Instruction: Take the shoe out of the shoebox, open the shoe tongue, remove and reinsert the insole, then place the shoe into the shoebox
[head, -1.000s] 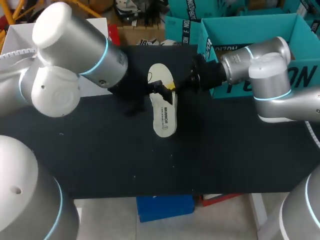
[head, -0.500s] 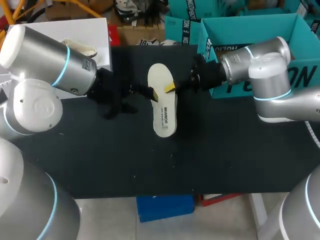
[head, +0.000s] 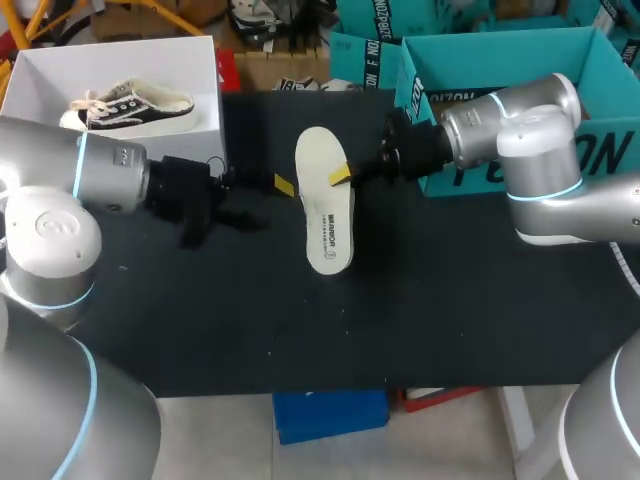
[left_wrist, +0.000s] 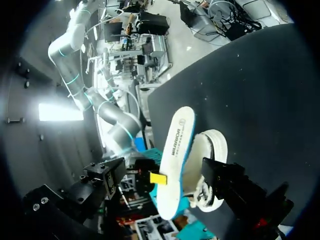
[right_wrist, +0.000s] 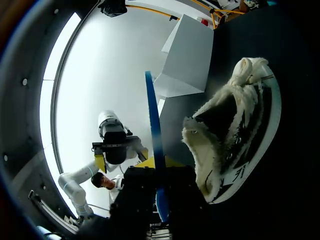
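A white insole (head: 326, 215) with a blue underside hangs over the black table, and my right gripper (head: 343, 177) is shut on its edge. In the right wrist view the insole (right_wrist: 153, 125) stands edge-on between the fingers. A fleece-lined shoe (right_wrist: 235, 125) stands upright on the table beside them. The left wrist view shows the shoe (left_wrist: 211, 150) just behind the insole (left_wrist: 176, 150). In the head view the insole hides that shoe. My left gripper (head: 268, 185) stands open to the left of the insole, apart from it and holding nothing.
A white shoebox (head: 205, 75) at the back left holds a black shoe (head: 130, 105) with pale laces. A teal shoebox (head: 500, 45) stands open at the back right, behind my right arm. The black table mat (head: 300, 320) runs to the front edge.
My left arm has pulled back to the left, away from the insole, uncovering the white shoebox. The right gripper and the insole have stayed still.
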